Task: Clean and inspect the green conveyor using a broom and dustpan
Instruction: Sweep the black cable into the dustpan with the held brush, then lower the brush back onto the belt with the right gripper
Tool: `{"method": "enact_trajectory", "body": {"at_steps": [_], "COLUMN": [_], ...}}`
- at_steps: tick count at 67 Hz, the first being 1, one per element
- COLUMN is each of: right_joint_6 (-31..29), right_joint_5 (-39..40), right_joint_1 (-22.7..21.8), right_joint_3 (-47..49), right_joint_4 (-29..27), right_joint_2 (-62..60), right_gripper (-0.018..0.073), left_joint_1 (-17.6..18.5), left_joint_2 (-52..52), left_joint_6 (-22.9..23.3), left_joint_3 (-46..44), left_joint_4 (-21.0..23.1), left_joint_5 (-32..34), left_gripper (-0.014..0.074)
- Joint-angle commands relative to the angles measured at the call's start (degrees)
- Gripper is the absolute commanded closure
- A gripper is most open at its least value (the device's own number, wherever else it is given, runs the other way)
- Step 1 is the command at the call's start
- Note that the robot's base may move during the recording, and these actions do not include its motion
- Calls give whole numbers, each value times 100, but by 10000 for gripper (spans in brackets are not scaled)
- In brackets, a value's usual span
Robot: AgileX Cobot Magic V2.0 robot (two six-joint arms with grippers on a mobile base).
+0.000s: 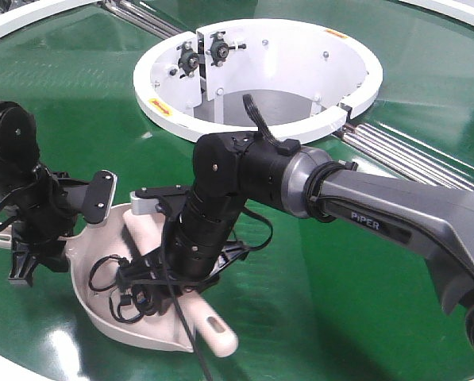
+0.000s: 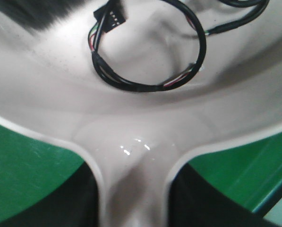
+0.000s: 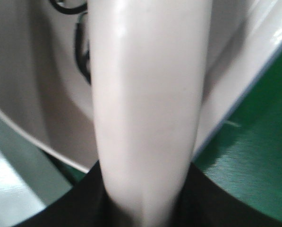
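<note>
Green conveyor bench [image 1: 340, 302] filling frame, glossy, slick. Dustpan [image 1: 94, 298] lying lower left, light stiff plastic; left hand [image 2: 133, 201] clamping its handle. Broom [image 1: 213, 332] lying across pan, rigid, smooth, likely slipping if held loosely; right hand [image 3: 143, 203] gripping its middle. Cable loop [image 2: 148, 52] sitting inside pan, floppy.

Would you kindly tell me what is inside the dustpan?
A looped black cable with a small plug lies in the dustpan, and the broom reaches into it too. The right arm covers part of the pan's floor, so anything there is hidden.
</note>
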State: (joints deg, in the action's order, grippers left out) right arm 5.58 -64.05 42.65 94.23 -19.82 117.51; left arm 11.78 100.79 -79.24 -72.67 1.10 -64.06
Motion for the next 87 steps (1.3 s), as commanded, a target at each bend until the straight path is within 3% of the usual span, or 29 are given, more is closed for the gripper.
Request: {"method": "enact_trajectory", "body": {"at_steps": [1, 12, 53, 60, 70, 87], "right_joint_6": [152, 303, -945, -1061, -1153, -1192], "right_joint_5": [76, 222, -373, -360, 136, 1216], "right_joint_1": [-120, -592, -3356, -3617, -3903, -3897], "right_joint_3": [177, 162, 157, -47, -1145, -3125], "right_joint_4": [549, 1019, 1024, 1016, 1022, 995], "right_joint_2": [-507, -1060, -2542, -2643, -3008, -3361], "right_gripper": [562, 561, 561, 561, 561, 561], "left_joint_1": [53, 53, 53, 53, 53, 53], "left_joint_2": [-233, -233, -233, -233, -233, -233], "left_joint_6": [-3, -3, -3, -3, -3, -3], "left_joint_3": [-104, -104, -104, -104, -104, -104], "left_joint_4": [106, 106, 106, 106, 106, 106], "left_joint_5": [-83, -83, -83, -83, -83, -83], "left_gripper": [603, 603, 603, 603, 603, 603]}}
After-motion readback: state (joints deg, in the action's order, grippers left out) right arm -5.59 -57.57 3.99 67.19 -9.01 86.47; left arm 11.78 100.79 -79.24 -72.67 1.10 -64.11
